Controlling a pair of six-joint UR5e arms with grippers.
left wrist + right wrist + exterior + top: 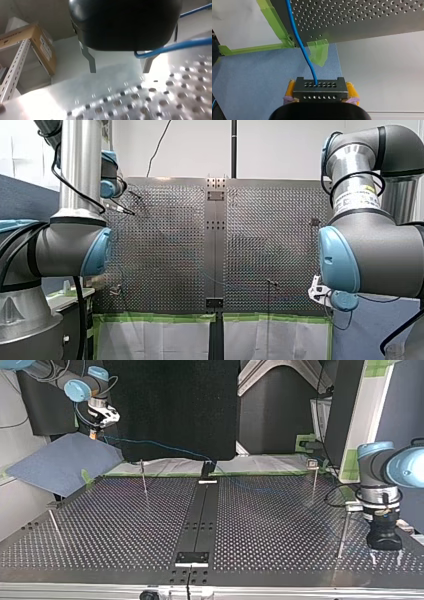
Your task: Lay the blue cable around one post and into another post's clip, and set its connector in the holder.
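Perforated table point(280, 525); right wrist view alone shows right gripper point(320, 93) clamping connector point(320, 87).

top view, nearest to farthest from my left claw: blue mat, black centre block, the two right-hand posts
1. near post, beside my left claw
2. far post, behind it
3. black block, centre
4. blue mat, far left

We've got a white wall point(190, 145) past the far edge of the tabletop point(165, 245), and a cardboard box point(35, 45) beside a slotted metal rail point(13, 67).
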